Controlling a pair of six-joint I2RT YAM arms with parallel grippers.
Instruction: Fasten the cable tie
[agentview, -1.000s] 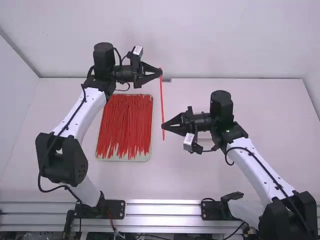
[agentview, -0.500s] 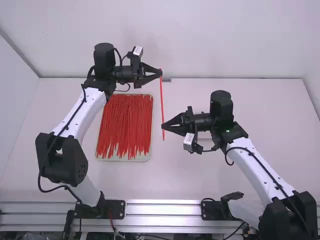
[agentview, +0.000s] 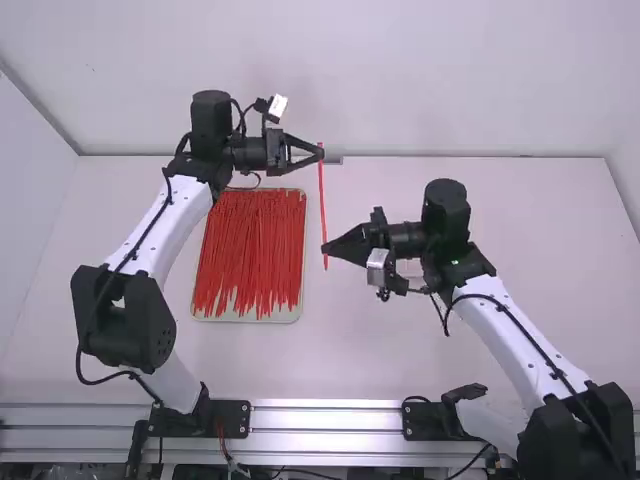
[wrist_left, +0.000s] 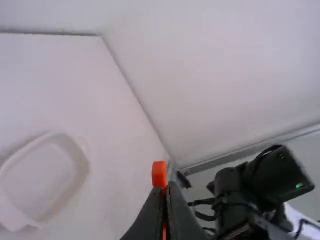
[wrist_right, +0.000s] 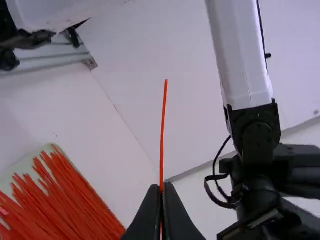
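White table (agentview: 520, 200) stretches out in front of me, with a plain pale wall (agentview: 450, 70) rising at its far edge. On the table, on my left side, lies a pale rounded rectangular tray (agentview: 299, 312) heaped with a thick bundle of loose red cable ties (agentview: 250, 255), all lying roughly lengthwise. I hold a single straight red plastic cable tie (agentview: 323, 210) up in the air between my two claws, above the table and near the side of the tray that faces my right arm. My left claw (agentview: 318, 151) is at the far end of the table, near the wall, its two black fingers pressed together on the tie's blocky head end; from my left wrist I see that head (wrist_left: 159, 173) poking out just past the fingertips of the left claw (wrist_left: 163, 189). My right claw (agentview: 326, 248) is nearer to me and pinches the same tie close to its thin tail end, fingers together around the strap. From my right wrist the strap (wrist_right: 163, 135) runs straight away from the right claw (wrist_right: 161, 189), with the bundle (wrist_right: 50, 200) off to one side. The tie is straight, not looped.
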